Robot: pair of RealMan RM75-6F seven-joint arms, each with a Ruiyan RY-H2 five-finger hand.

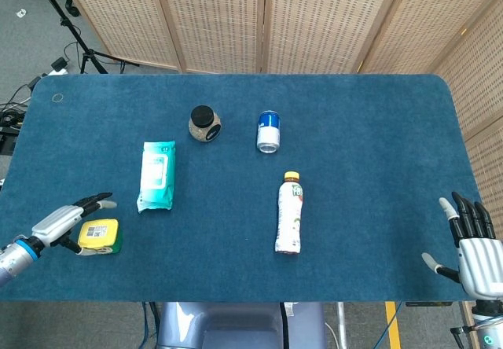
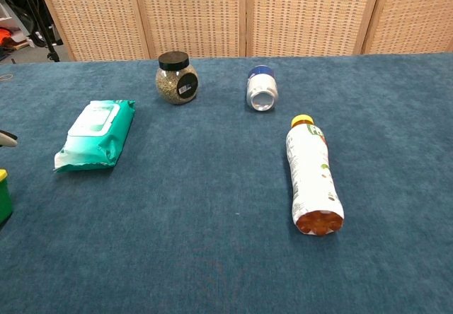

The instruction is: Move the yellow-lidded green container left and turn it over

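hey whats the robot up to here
The left hand is at the near left corner of the table, fingers spread, right beside the container but not gripping it. The container sits on the cloth with its yellow lid up, so it is not turned over. The right hand hangs open off the near right corner. Wipes, jar, can and bottle lie untouched.

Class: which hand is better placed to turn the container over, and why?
Left. The left hand is open right beside the container, which sits lid-up; the right hand is at the table's near right corner.
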